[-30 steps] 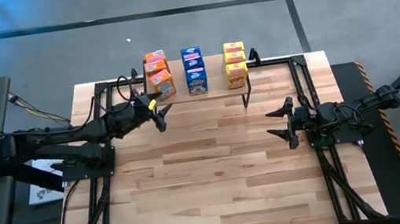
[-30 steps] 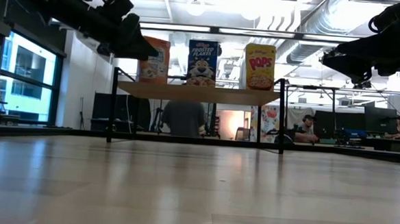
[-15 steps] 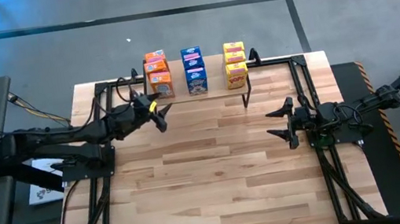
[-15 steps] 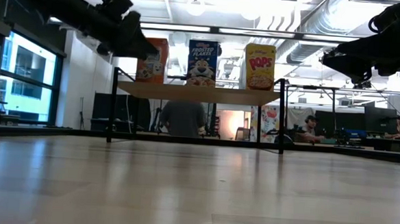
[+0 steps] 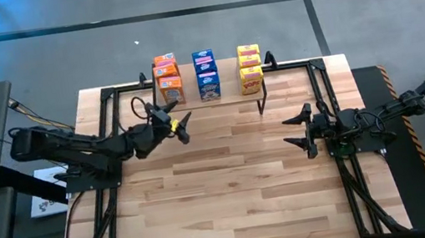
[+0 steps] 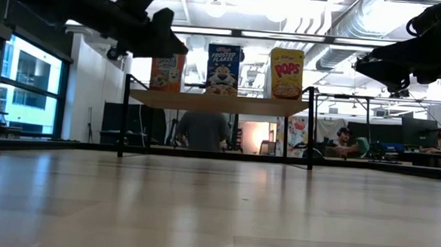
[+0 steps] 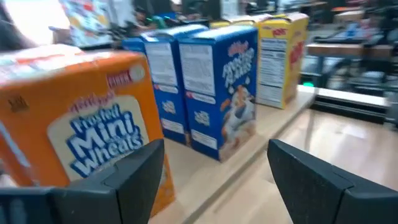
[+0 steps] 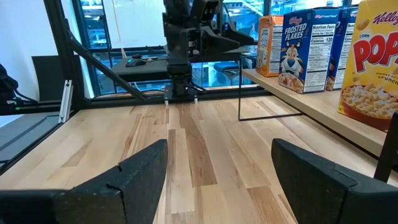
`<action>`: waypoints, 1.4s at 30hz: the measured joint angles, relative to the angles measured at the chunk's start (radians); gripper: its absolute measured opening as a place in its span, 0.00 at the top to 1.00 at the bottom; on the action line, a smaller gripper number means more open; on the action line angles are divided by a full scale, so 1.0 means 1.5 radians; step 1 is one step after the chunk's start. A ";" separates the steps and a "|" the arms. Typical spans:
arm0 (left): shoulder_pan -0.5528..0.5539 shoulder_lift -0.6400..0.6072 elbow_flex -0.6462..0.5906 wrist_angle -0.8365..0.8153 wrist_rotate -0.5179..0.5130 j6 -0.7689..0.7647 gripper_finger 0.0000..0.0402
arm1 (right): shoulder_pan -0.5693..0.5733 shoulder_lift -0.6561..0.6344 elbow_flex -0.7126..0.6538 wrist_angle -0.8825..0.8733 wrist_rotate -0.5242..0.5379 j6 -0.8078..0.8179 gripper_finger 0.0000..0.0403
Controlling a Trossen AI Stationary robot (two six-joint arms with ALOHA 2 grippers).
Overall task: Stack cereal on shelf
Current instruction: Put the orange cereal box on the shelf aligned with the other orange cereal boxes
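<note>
The cereal is all seen on the shelf, at the far edge of the table, sorted into three short rows by colour: orange boxes toward the left arm's side, blue boxes in the middle and yellow boxes toward the right arm's side. No box is seen lying on the tabletop, so the stacking is judged to be complete or nearly so. The left gripper is held just in front of the orange row, off the table, with its fingers spread well apart and nothing between them; in the left wrist view the front orange box fills much of the picture, so it is judged to be close. The chief risk is thought to lie here: were the left arm swung sideways or forward, the front orange box could be clipped by an open finger and tipped into the blue box beside it, or pushed off the shelf's edge. Light, upright cardboard boxes are expected to topple easily, and a row could be knocked down in turn. The right gripper is parked well apart from the shelf, above the table on its own side, its fingers likewise spread and empty, and little hazard is expected from it unless it is driven toward the shelf's black leg.
</note>
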 joint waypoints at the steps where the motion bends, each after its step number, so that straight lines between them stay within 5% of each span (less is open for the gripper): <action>1: -0.009 0.009 0.008 0.005 -0.025 0.010 0.31 | 0.000 0.000 0.000 0.000 0.000 0.000 0.31; 6: -0.034 0.047 0.048 0.005 -0.104 0.045 0.35 | 0.000 0.000 0.000 0.000 0.000 0.000 0.31; 21: -0.029 0.099 0.071 0.025 -0.105 0.031 0.64 | 0.000 0.000 0.000 0.000 0.003 0.000 0.31; 42: 0.075 0.099 0.071 0.040 0.036 0.029 0.73 | 0.000 0.000 0.000 0.000 0.002 0.000 0.31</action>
